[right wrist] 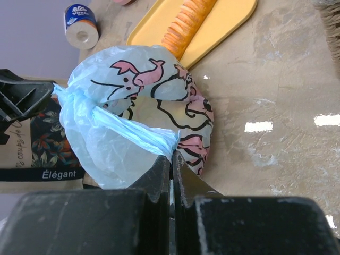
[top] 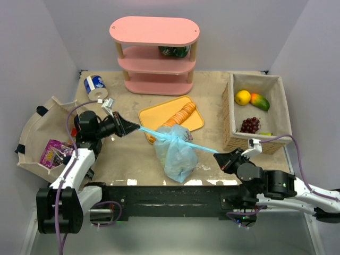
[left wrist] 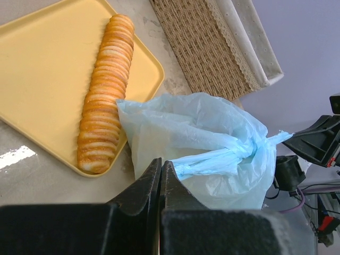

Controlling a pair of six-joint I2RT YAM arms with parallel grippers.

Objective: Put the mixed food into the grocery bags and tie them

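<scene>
Midway between left end effector (top: 136, 127), right end effector (top: 218, 154): grocery bag (top: 175, 155), gripped.

Lilac walls (top: 249, 26), pink shelf (top: 154, 53), beige table (top: 122, 154).

Mid-table: thin light-blue plastic bag (top: 175, 154), handles (top: 199, 146) pulled taut btwn L gripper (top: 136, 127) & R gripper (top: 219, 154), both pinched onto them. Just behind: flat yellow tray (top: 156, 114) w/ long orange sliced loaf (top: 183, 113).
</scene>
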